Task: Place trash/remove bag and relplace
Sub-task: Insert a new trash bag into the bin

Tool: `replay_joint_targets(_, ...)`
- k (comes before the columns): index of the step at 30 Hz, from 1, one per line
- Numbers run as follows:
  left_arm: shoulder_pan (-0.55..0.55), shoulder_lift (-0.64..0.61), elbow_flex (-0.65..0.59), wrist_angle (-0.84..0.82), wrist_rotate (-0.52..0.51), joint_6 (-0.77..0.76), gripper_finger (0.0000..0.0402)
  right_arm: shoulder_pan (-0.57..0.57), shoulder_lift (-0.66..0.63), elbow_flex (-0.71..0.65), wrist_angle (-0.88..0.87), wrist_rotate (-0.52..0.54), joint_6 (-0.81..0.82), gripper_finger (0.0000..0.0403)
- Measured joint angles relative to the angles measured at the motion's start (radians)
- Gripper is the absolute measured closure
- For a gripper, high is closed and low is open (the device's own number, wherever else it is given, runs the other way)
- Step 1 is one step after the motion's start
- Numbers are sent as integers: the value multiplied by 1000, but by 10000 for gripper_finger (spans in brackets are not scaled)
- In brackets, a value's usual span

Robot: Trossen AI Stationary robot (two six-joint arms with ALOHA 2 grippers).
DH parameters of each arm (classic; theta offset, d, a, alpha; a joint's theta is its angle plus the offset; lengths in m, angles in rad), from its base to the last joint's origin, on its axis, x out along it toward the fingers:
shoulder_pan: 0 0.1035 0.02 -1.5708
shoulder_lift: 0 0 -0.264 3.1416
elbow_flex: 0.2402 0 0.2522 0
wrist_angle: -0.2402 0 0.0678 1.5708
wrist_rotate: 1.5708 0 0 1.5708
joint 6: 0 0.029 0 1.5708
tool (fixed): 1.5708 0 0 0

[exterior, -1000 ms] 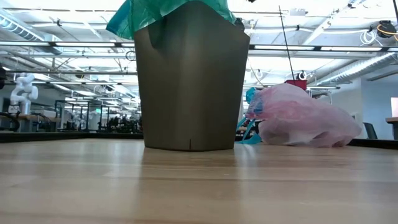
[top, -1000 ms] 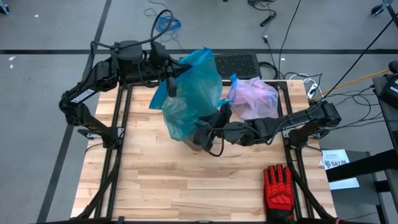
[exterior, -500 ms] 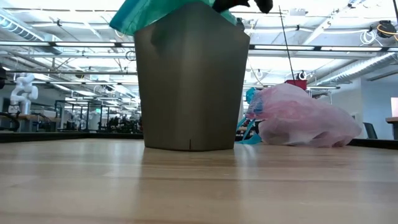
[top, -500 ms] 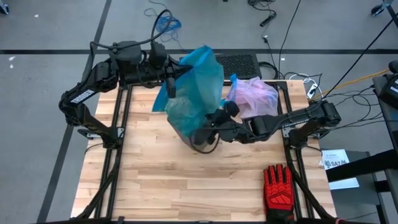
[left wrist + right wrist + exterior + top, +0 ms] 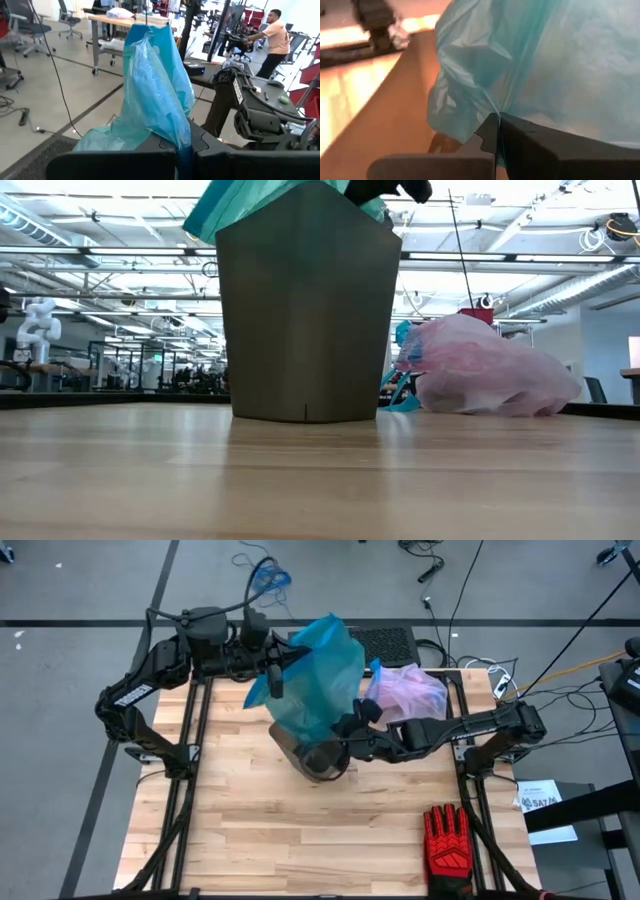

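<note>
A teal-green plastic bag (image 5: 312,675) stands bunched over a taupe bin (image 5: 305,310) at the table's middle. My left gripper (image 5: 273,676) is shut on the bag's far-left upper part. My right gripper (image 5: 345,730) is shut on its lower part at the bin's right rim and shows above the rim in the low view (image 5: 385,190). The pinkish bag (image 5: 405,697) lies on its side on the table at the far right, touched by nothing. The trash is out of view. My left gripper pinches a gathered fold of the teal bag (image 5: 182,142) between its two fingers, coming level from the table's far left. The film rises and spreads away from the fingers toward the bin. My right gripper pinches a fold of the teal bag's film (image 5: 495,114) between its two fingers, slanting down from the table's right. The spot lies just above the bin's rim, and the film fans out from the pinch in creases.
A red-and-black work glove (image 5: 447,838) lies near the table's front right. A keyboard (image 5: 380,642) and cables sit beyond the far edge. Bare wood (image 5: 250,830) stretches across the near half. A person stands in the room behind, in the left wrist view (image 5: 272,42).
My right gripper has gone a little toward the far edge and tipped downward onto the bin's right rim, coming into the low view. The teal bag's lower skirt has drawn up and in, uncovering the bin's near rim. Its upper part has stayed with my left gripper.
</note>
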Motion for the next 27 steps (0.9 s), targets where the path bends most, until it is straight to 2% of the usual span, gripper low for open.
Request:
replay_joint_targets(2, -2, 1, 0, -7, 1, -1, 401, 0, 8, 0, -17, -57, 5, 403)
replay_joint_targets(7, -7, 2, 0, -39, -1, -18, 402, -6, 1, -1, 40, -288, 42, 393)
replay_joint_targets(12, -7, -1, 0, -45, -8, -28, 401, -3, -31, -2, 94, -416, 108, 325)
replay_joint_targets(16, -10, -1, 0, -43, -14, -28, 401, -4, -58, -1, 102, -422, 171, 242)
replay_joint_targets(21, -11, -1, 1, -47, -14, -28, 401, -14, -117, 25, 101, -408, 155, 155)
replay_joint_targets(24, -11, -1, 1, -48, -14, -28, 401, -27, -162, 34, 97, -394, 144, 129)
replay_joint_targets(27, -12, -1, 1, -48, -13, -29, 401, -38, -219, 51, 31, -264, 131, 128)
